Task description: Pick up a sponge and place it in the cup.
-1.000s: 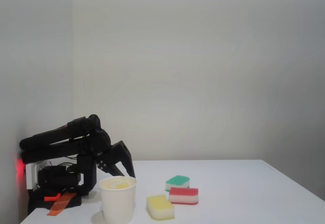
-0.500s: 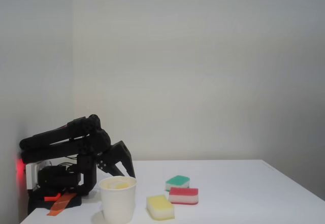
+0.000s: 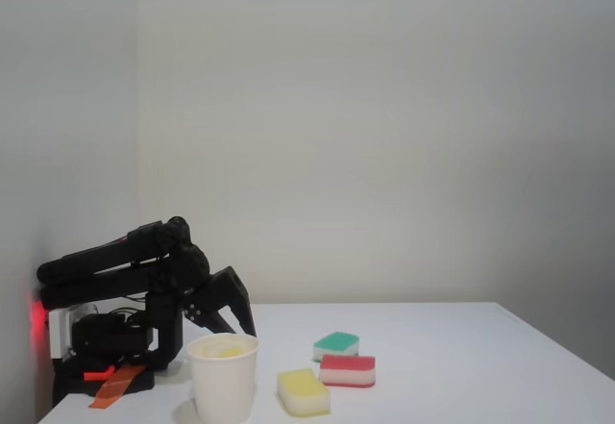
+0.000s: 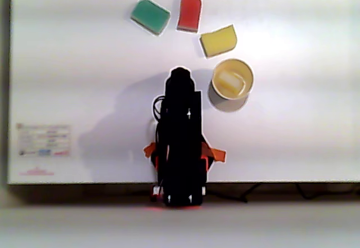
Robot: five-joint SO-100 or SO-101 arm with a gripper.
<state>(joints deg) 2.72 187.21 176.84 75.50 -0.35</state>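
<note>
Nearest in the fixed view, cup (image 3: 223,378) upright on white bench (image 3: 461,366), sponge (image 4: 230,80) inside it. Just beside, second yellow sponge (image 3: 304,391); then red-topped sponge (image 3: 347,370), green-topped sponge (image 3: 335,346). Behind the cup, tool (image 3: 240,326) folded low; open or closed, cannot tell.

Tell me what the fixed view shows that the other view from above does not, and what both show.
Fixed view alone: the white back wall, the cup's tapered side, the sponges' whitish bottom layers, the arm folded low with its end effector pointing down behind the cup. Other view alone: the table's near edge and a printed label. Both: arm, cup, a yellow sponge lying inside the cup, and green, red and yellow sponges on the table.
</note>
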